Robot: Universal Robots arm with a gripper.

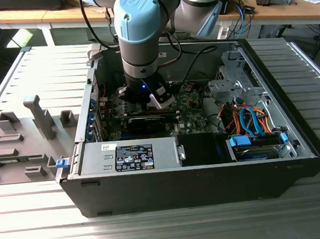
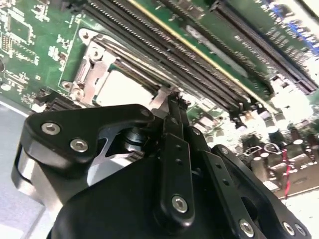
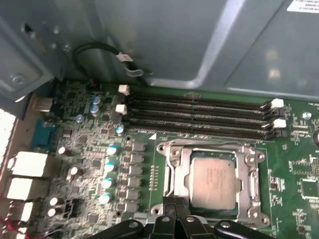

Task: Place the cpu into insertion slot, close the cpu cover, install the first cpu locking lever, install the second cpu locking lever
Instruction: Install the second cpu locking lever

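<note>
Silvery cpu cover [image 3: 214, 149] is already down over the cpu [image 3: 213, 180] in the insertion slot, so you're on the first lever now, jaws pinched together on nothing at the socket's 6 o'clock edge, needing a careful hook-and-press.

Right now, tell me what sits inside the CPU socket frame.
In the first wrist view the cpu lies flat inside the insertion slot, its grey top showing through the window of the cpu cover. The contacts beneath it are covered. The gripper sits at the frame's edge.
</note>
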